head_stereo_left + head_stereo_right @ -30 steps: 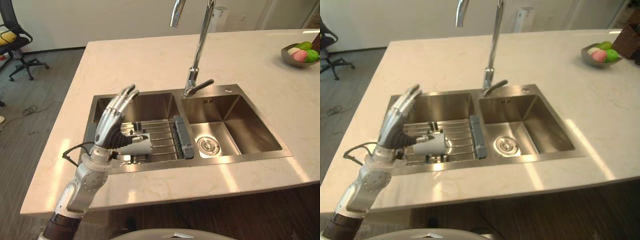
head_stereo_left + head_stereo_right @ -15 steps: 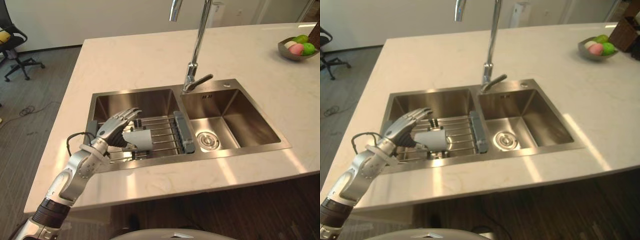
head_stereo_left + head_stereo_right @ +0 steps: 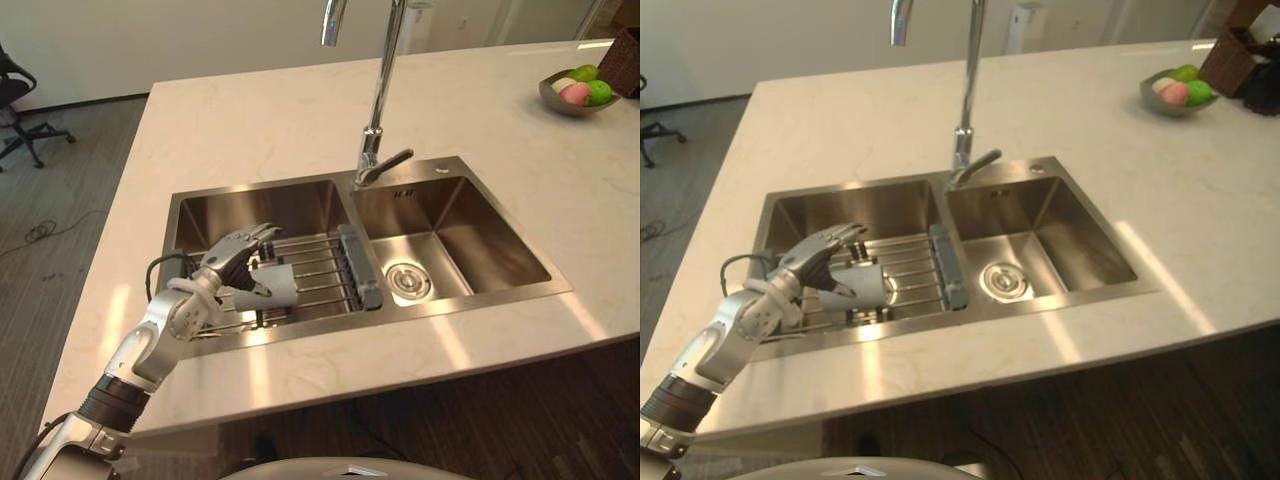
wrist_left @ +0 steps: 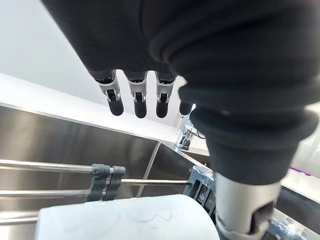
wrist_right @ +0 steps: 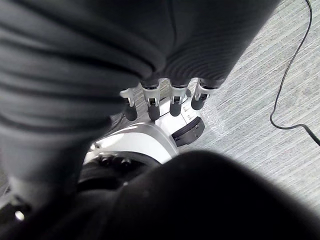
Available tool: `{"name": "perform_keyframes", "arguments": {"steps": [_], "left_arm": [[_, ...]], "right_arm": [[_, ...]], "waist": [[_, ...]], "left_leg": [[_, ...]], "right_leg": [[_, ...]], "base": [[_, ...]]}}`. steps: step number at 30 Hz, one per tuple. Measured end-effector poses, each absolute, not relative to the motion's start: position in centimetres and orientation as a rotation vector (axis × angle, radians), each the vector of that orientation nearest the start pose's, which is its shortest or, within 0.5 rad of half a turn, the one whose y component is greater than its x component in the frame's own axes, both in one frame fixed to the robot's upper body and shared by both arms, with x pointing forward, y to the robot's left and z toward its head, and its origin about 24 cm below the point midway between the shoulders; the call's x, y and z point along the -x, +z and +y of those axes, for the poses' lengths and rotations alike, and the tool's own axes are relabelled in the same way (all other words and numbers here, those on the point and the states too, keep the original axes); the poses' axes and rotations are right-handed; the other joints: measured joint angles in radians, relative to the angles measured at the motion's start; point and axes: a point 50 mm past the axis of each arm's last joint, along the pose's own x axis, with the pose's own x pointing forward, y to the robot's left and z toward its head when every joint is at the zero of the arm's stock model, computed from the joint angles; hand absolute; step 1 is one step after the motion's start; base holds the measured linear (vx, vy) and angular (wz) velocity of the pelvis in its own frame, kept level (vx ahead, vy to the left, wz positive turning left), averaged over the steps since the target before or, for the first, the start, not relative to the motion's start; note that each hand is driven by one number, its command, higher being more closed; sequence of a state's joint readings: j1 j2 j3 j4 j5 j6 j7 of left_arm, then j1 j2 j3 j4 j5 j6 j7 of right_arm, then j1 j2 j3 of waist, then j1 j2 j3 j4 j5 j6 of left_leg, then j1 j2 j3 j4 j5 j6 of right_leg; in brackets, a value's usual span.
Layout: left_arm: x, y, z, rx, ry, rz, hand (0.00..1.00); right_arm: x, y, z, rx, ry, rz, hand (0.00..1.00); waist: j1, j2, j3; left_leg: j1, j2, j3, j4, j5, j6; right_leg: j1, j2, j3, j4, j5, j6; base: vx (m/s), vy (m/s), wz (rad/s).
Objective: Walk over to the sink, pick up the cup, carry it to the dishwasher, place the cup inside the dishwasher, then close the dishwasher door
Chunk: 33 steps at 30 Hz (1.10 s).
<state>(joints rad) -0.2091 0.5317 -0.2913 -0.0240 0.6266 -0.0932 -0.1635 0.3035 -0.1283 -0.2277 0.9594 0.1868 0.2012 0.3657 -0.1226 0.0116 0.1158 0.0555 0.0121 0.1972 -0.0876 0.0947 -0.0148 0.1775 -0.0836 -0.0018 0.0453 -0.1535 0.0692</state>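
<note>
Your left hand (image 3: 230,262) is down in the left basin of the sink (image 3: 262,203). Its fingers (image 4: 139,104) are almost straight and a little apart, arched over the white cup (image 3: 274,284). The thumb (image 4: 243,209) stands away from the fingers, at the near side of the cup, so the cup sits in the gap between thumb and fingers. The hand is not closed on the cup, and I cannot tell if any fingertip touches it. The cup lies on its side on the wire rack (image 3: 322,272), directly under the palm. Past the fingertips the bars of the rack run on to a grey end piece (image 3: 359,266). Beyond that piece, well apart from the hand, you see the drain (image 3: 406,282) in the right basin. The tap (image 3: 377,110) rises behind the wall between the two basins, farther from the hand than the end of the rack. Far across the counter (image 3: 250,110) stands a bowl of fruit (image 3: 573,93). Your right hand (image 5: 151,111) hangs above the grey floor (image 5: 260,115), with its fingers loose and holding nothing.
</note>
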Motion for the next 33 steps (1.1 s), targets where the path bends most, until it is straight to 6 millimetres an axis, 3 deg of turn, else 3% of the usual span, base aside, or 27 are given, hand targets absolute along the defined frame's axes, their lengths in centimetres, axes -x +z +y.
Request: {"name": "perform_keyframes", "arguments": {"steps": [12,20,33], "left_arm": [[-27.7,6.8,15.8,-1.214,-0.509,-0.125,0.0],[-27.1,4.2,16.3,-1.249,-0.564,-0.019,0.0],[-27.0,2.4,17.1,-1.27,-0.569,0.089,0.0]], "right_arm": [[-0.8,-16.4,-21.2,-0.452,-0.166,1.316,0.0],[-1.2,-16.5,-21.2,-0.448,-0.155,1.325,0.0],[-1.1,-16.4,-21.3,-0.428,-0.151,1.324,0.0]], "waist": [[0.001,-0.003,-0.001],[-0.014,-0.005,-0.002],[-0.022,-0.008,-0.011]], "left_leg": [[-0.001,-0.006,0.004,0.0,-0.004,0.005],[-0.001,-0.006,0.013,0.0,-0.006,0.003],[0.004,-0.012,0.018,0.0,-0.009,0.007]], "right_leg": [[0.001,-0.004,0.004,-0.008,0.001,0.003],[0.0,-0.002,0.009,-0.006,0.001,0.003],[-0.001,-0.012,0.016,-0.009,-0.001,0.007]], "base": [[0.02,-0.002,0.0],[0.01,-0.001,-0.01],[-0.01,0.002,-0.02]]}}
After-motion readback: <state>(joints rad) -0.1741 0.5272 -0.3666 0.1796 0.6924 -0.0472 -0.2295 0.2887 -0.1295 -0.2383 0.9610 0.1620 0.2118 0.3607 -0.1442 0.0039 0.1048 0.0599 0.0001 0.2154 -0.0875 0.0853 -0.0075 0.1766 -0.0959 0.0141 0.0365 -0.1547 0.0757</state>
